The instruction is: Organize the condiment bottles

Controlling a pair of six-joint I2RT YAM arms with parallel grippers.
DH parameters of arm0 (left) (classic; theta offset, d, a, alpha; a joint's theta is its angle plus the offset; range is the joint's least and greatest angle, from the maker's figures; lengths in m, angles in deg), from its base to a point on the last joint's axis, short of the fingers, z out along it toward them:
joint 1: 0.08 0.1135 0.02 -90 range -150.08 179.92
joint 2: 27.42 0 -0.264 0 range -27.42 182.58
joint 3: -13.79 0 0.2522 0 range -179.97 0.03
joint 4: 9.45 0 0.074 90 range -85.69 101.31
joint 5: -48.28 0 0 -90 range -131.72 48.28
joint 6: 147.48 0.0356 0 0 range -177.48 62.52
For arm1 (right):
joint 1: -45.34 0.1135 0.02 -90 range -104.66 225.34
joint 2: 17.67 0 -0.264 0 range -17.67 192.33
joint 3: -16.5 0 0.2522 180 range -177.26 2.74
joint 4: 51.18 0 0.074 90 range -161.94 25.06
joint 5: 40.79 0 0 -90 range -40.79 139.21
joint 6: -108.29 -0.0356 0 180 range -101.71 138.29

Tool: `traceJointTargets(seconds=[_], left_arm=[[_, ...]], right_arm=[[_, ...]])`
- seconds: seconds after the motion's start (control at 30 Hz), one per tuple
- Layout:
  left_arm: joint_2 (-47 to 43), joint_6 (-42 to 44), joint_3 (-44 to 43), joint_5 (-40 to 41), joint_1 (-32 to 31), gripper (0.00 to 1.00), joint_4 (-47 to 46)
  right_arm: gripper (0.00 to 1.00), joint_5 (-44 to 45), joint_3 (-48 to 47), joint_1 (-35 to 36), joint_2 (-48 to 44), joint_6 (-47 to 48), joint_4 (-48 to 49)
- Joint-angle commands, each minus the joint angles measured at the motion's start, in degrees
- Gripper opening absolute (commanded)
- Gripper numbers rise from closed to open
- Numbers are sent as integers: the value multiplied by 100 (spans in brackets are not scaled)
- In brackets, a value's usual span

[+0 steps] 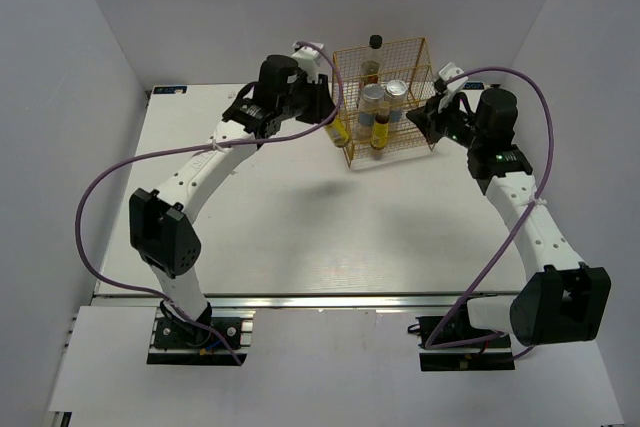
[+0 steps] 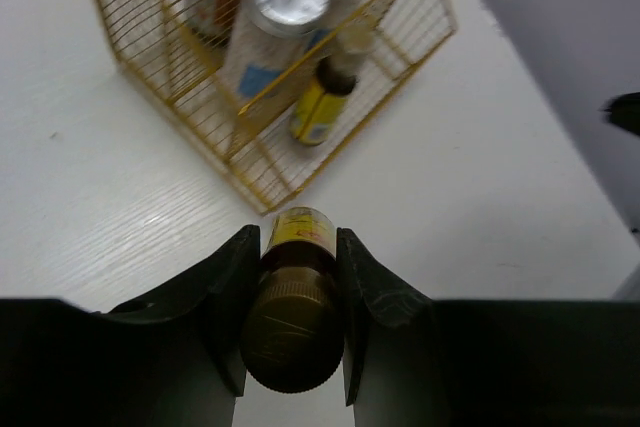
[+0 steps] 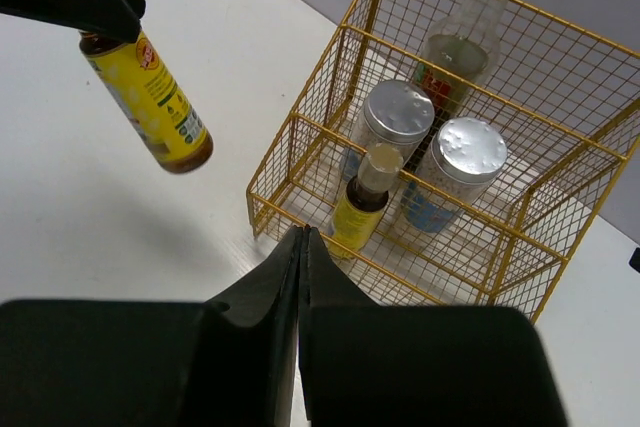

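Observation:
My left gripper (image 2: 297,277) is shut on a tiny yellow dark-capped bottle (image 2: 298,292), held in the air just left of the gold wire rack (image 1: 352,156); the same bottle shows in the right wrist view (image 3: 150,102) and in the top view (image 1: 338,131). In the rack stand the other yellow bottle (image 3: 362,209) at the front, two silver-lidded jars (image 3: 395,122) (image 3: 455,167) behind it, and the taller black-capped bottle (image 3: 470,32) at the back. My right gripper (image 3: 302,237) is shut and empty, near the rack's right side (image 1: 432,115).
The white table (image 1: 300,227) ends at a metal rail at the near edge. Pale walls close in the back and sides. Purple cables loop over both arms.

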Motion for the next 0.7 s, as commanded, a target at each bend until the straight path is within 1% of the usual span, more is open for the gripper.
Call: traceJointTargets(seconds=[0.0,0.07,0.13,0.17,0.2,0.27,0.3,0.37,0.5,0.67], left_arm=[[-256,71,-595,-599,-109,0,-342],[-19,88,-1042,-608,-179,0,-368],[455,105,-1472,-626,-223,0,-316],[631,140,-1997,-617,-284,0,-220],[972,167,-2263,-599,-328,0,-167],[1282,316,-2929,-364,-442,0,17],[1422,360,-3064,-258,-469,0,71],[1643,422,-3197,-64,-478,0,80],[1731,501,-3066,165,-487,0,36],[1775,571,-2898,218,-549,0,-174]], right_arm=[[0,229,-40,-56,-206,-257,388],[0,239,-31,-100,-206,-354,415],[0,239,-39,-135,-189,-424,415],[0,239,-31,-162,-206,-425,415],[0,239,-31,-179,-224,-433,406],[0,247,-4,-214,-250,-416,398],[0,282,31,-232,-294,-407,398],[0,291,66,-285,-329,-398,398],[0,326,171,-355,-426,-372,398],[0,300,233,-417,-435,-381,415]])
